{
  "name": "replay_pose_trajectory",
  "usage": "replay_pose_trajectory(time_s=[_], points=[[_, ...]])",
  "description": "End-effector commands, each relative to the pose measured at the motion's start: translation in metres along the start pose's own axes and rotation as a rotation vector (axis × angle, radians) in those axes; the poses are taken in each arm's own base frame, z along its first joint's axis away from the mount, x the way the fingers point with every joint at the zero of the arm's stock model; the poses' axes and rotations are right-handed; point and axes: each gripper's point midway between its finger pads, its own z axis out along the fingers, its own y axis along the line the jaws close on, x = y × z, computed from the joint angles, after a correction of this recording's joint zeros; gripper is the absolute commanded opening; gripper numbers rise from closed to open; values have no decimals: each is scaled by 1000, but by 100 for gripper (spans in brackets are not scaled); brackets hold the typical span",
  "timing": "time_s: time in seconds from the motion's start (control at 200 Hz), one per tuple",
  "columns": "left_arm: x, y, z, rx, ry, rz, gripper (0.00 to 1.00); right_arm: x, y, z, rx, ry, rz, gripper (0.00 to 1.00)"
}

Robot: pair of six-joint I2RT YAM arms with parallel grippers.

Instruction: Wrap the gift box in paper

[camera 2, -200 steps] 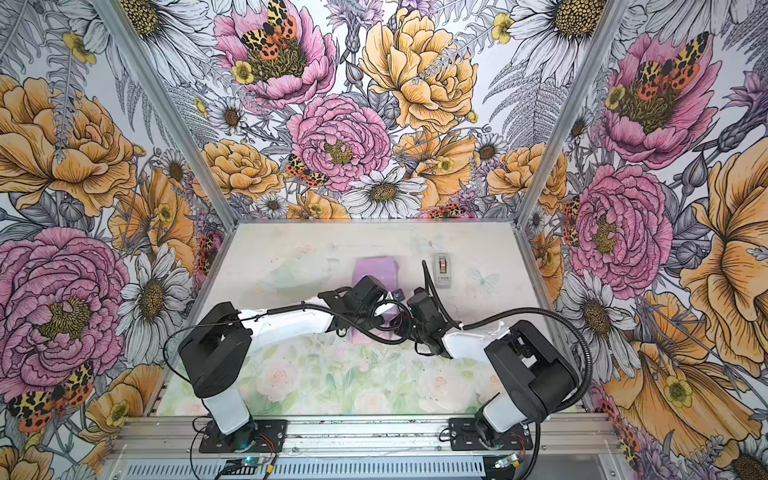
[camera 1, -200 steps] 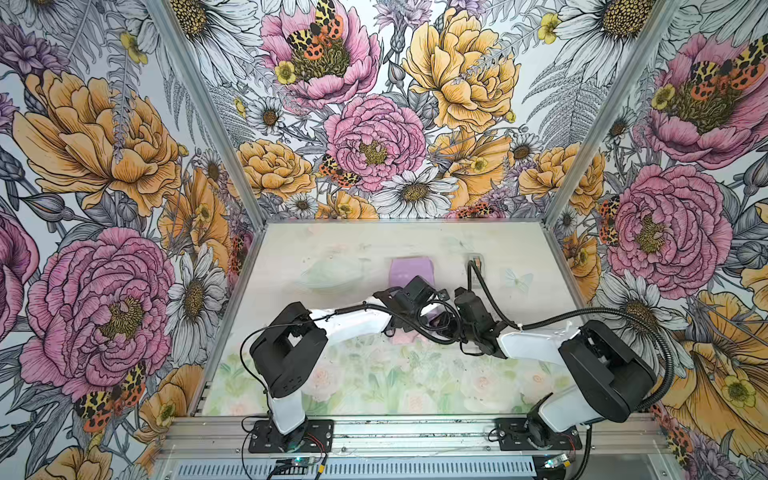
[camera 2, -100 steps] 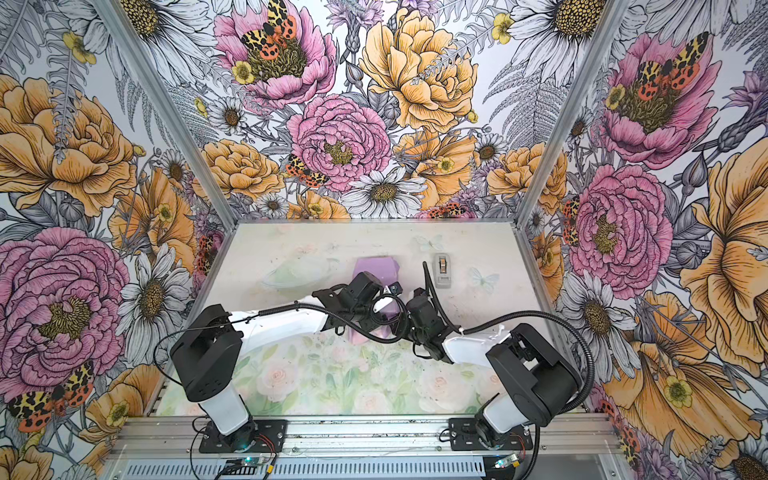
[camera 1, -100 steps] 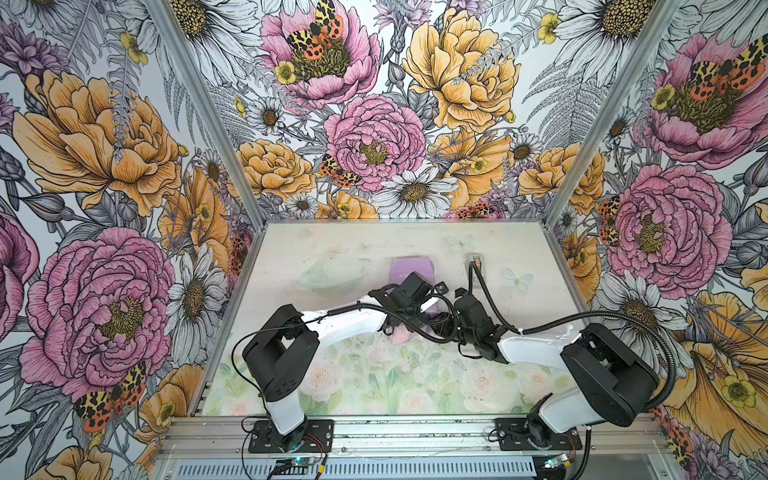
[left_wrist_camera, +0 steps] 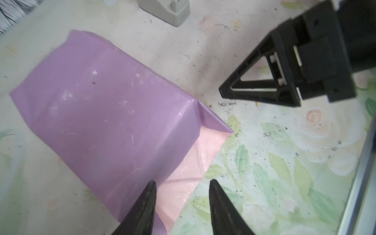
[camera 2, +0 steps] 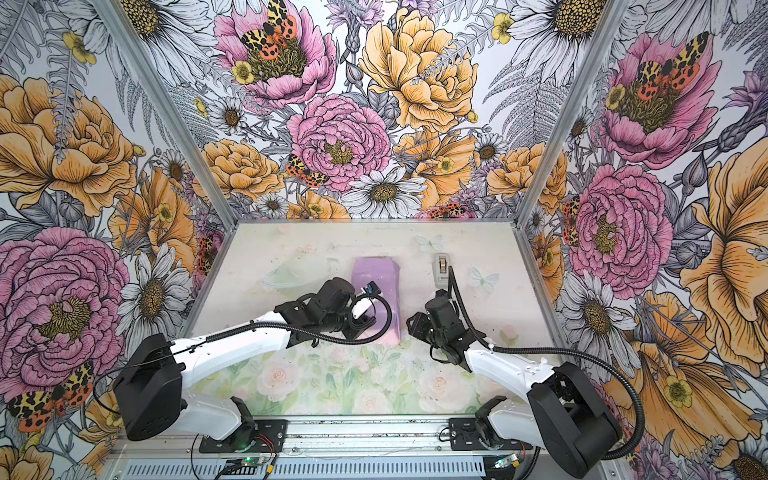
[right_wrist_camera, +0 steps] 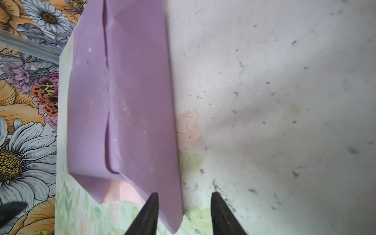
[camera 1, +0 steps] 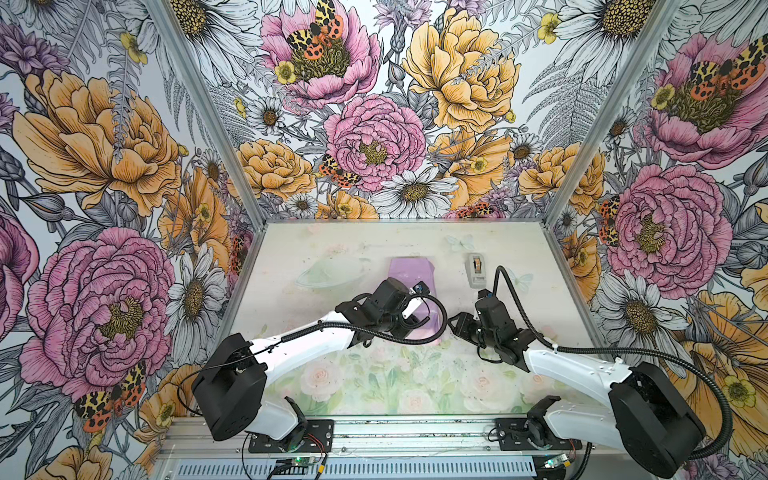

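Withdrawn from paper point(camera 1: 411, 270), right end effector point(right_wrist_camera: 184, 195) apart; left end effector point(left_wrist_camera: 182, 183) apart, dispenser point(camera 1: 476, 270) near

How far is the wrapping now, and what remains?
Done: the paper is folded over the gift box. In hand: left hand and right hand, both open, sit at the near end, where a pink flap lies unfolded. Left: close the ends; the tape dispenser stands aside.

Folded lilac paper point(right_wrist_camera: 126, 101) shows partly between the parted right gripper point(right_wrist_camera: 184, 194) fingertips.
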Motion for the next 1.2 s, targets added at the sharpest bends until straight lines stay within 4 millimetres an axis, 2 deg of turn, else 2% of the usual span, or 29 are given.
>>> replay_pose_trajectory(time_s=[0.0,0.105,0.205,0.335,0.425,0.495,0.61,0.655,0.756,0.831,0.921,0.981,1.026,1.126,1.196], points=[[13,-27,11,86,9,1,31,4,-5,4,20,34,-14,42],[21,-27,26,34,41,-13,21,2,-1,8,16,49,-29,41],[23,-19,39,-22,54,-39,18,2,1,13,9,61,-32,39],[6,-23,39,-4,27,-34,18,4,3,20,-11,69,-30,39],[-13,-32,25,30,-30,17,26,6,4,24,-17,75,-35,39],[-25,-30,12,17,-65,70,38,6,3,25,-17,75,-38,39],[-38,-12,-5,-57,-84,191,63,4,2,26,-12,69,-43,39],[-38,1,-7,-107,-72,234,68,3,3,27,-14,66,-43,39],[-35,36,0,-179,-27,264,68,2,7,30,-34,68,-39,39],[-31,52,10,-174,24,272,64,4,9,33,-45,77,-38,38],[-22,52,23,-134,75,331,63,6,11,34,-50,82,-42,35],[-18,48,30,-106,91,370,68,6,12,34,-53,83,-45,35],[-18,50,33,-109,97,378,72,7,11,34,-50,84,-46,34],[-21,60,39,-140,104,367,73,7,12,35,-53,82,-47,35],[-24,60,45,-136,105,371,73,9,13,36,-55,84,-51,35]])
